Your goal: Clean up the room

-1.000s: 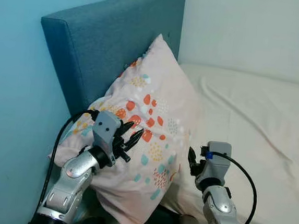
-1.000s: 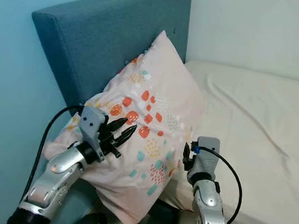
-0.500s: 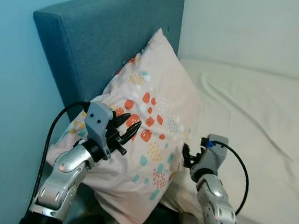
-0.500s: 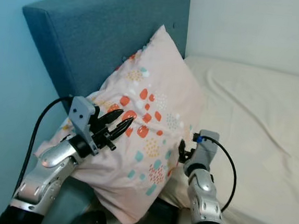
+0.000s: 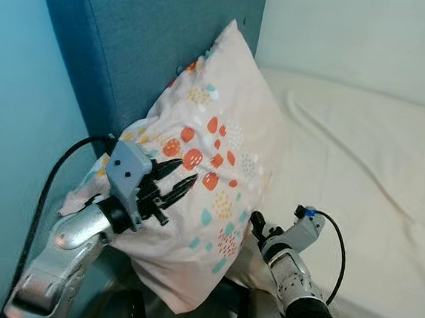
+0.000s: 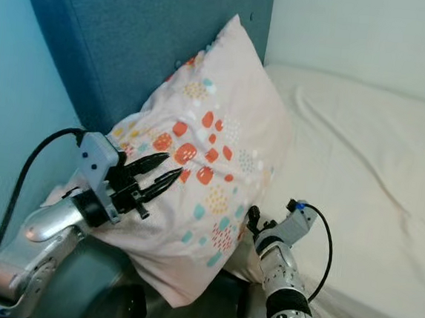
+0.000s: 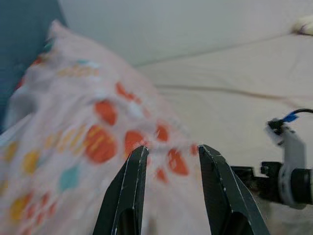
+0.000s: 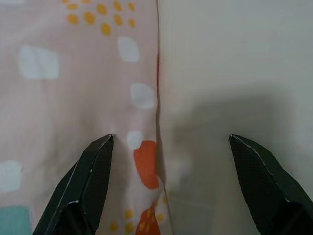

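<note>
Left end effector (image 5: 174, 187) splayed against pillow (image 5: 220, 152); right end effector (image 5: 255, 226) beside it.

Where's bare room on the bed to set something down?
The white sheet lies bare from the pillow across to the wall. It is crowded by the blue headboard, where the left pincer and right pincer flank the pillow.

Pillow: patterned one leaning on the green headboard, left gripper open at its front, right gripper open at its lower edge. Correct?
Not quite. The headboard is blue, not green, as the left eye view shows. The rest holds: the pillow leans on it, the left gripper is open at its front and the right gripper is open at its lower edge.
</note>
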Controlling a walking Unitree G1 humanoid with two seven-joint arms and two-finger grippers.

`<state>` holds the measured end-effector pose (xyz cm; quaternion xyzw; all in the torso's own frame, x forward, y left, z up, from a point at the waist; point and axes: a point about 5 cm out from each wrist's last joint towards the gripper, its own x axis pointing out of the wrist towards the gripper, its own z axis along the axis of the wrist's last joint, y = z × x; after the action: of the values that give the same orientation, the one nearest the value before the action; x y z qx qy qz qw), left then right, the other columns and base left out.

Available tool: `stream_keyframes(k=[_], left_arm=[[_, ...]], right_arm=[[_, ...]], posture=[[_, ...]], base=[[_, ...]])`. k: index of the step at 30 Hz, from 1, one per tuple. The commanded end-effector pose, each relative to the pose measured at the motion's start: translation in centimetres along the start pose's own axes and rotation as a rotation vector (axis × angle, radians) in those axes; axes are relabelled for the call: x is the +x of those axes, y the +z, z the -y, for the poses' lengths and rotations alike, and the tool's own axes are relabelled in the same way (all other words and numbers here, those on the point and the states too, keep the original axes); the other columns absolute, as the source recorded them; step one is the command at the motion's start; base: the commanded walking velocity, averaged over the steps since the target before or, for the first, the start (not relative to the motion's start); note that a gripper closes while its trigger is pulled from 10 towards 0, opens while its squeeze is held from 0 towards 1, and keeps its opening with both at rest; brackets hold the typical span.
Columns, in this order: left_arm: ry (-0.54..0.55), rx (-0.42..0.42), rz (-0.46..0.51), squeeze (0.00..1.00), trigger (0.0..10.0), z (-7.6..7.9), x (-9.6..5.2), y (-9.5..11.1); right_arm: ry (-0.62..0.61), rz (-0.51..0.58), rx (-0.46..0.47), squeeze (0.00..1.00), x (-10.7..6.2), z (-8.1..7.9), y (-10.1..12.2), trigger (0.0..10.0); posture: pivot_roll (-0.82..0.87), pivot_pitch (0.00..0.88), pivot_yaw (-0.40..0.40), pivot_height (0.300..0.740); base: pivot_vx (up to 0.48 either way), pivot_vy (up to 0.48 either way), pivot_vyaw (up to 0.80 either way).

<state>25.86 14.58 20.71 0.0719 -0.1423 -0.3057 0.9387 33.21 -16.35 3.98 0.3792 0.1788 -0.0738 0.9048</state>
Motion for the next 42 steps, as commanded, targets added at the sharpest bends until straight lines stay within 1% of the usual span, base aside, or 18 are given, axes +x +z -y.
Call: stream_keyframes(k=[1,3,4,5,6,8,12,13,14,16,17,21,23,24,25,26,33,42], left_arm=[[0.009,0.006,-0.021,0.00,10.0,-0.4,-0.7,0.1],[0.018,0.011,-0.035,0.00,10.0,-0.7,-1.2,0.2],[0.029,0.022,-0.057,0.00,10.0,-0.9,-1.7,0.3],[0.029,0.022,-0.057,0.00,10.0,-0.9,-1.7,0.3],[0.036,0.029,-0.063,0.00,10.0,-1.0,-1.9,0.4],[0.040,0.032,-0.067,0.00,10.0,-1.0,-1.9,0.4],[0.058,0.041,-0.077,0.00,10.0,-1.1,-2.2,0.7],[0.058,0.041,-0.077,0.00,10.0,-1.1,-2.2,0.7],[0.062,0.046,-0.080,0.00,10.0,-1.2,-2.4,0.8],[0.063,0.048,-0.081,0.00,10.0,-1.3,-2.5,0.9],[0.060,0.049,-0.083,0.00,10.0,-1.3,-2.5,0.9],[0.052,0.057,-0.091,0.00,10.0,-1.3,-2.7,1.0],[0.050,0.065,-0.095,0.00,10.0,-1.2,-2.7,1.0],[0.049,0.071,-0.099,0.00,10.0,-1.2,-2.8,0.9],[0.049,0.079,-0.103,0.00,10.0,-1.2,-2.8,0.8],[0.050,0.084,-0.107,0.00,10.0,-1.2,-2.8,0.8],[0.049,0.099,-0.117,0.00,10.0,-1.2,-2.9,0.5],[0.046,0.109,-0.115,0.00,10.0,-1.4,-2.4,0.3]], right_arm=[[0.011,-0.039,0.053,1.00,0.1,-0.2,-0.8,10.0],[0.020,-0.053,0.084,1.00,0.2,-0.3,-0.9,10.0],[0.043,-0.074,0.150,1.00,0.4,-0.6,-1.0,10.0],[0.043,-0.074,0.150,1.00,0.4,-0.6,-1.0,10.0],[0.067,-0.085,0.186,1.00,0.5,-1.0,-1.0,10.0],[0.083,-0.091,0.208,1.00,0.6,-1.3,-1.0,10.0],[0.172,-0.145,0.231,1.00,1.0,-3.5,-1.1,10.0],[0.172,-0.145,0.231,1.00,1.0,-3.5,-1.1,10.0],[0.187,-0.154,0.225,0.45,1.2,-4.4,-0.9,10.0],[0.191,-0.155,0.226,0.45,1.2,-4.7,-0.8,10.0],[0.206,-0.151,0.249,0.00,1.3,-5.2,-0.6,10.0],[0.252,-0.135,0.295,0.00,1.5,-6.3,0.1,10.0],[0.260,-0.130,0.305,0.00,1.6,-6.5,0.3,10.0],[0.263,-0.125,0.307,0.00,1.6,-6.5,0.4,2.7],[0.266,-0.122,0.308,0.00,1.6,-6.5,0.4,0.5],[0.268,-0.120,0.309,0.00,1.6,-6.4,0.5,0.0],[0.258,-0.109,0.310,0.00,1.5,-5.6,0.5,0.0],[0.252,-0.086,0.325,0.00,1.4,-5.0,0.7,0.0]], posture=[[0.12,0.220,-0.026,0.576],[0.14,0.231,-0.032,0.576],[0.15,0.242,-0.037,0.576],[0.15,0.242,-0.037,0.576],[0.16,0.246,-0.039,0.576],[0.16,0.246,-0.039,0.576],[0.18,0.252,-0.042,0.576],[0.18,0.252,-0.042,0.576],[0.19,0.254,-0.042,0.576],[0.19,0.254,-0.042,0.576],[0.19,0.251,-0.043,0.576],[0.19,0.247,-0.045,0.576],[0.19,0.243,-0.047,0.576],[0.19,0.240,-0.047,0.576],[0.19,0.240,-0.047,0.576],[0.19,0.236,-0.048,0.576],[0.18,0.231,-0.042,0.576],[0.18,0.221,-0.025,0.576]], base=[[0.000,0.000,0.00],[0.000,0.000,0.00],[0.000,0.000,0.00],[0.000,0.000,0.00],[0.000,0.000,0.00],[0.000,0.000,0.00],[0.000,0.000,0.00],[0.000,0.000,0.00],[0.000,0.000,0.00],[0.000,0.000,0.00],[0.000,0.000,0.00],[0.000,0.000,0.00],[0.000,0.000,0.00],[0.000,0.000,0.00],[0.000,0.000,0.00],[0.000,0.000,0.00],[0.000,0.000,0.00],[0.000,0.000,0.00]])
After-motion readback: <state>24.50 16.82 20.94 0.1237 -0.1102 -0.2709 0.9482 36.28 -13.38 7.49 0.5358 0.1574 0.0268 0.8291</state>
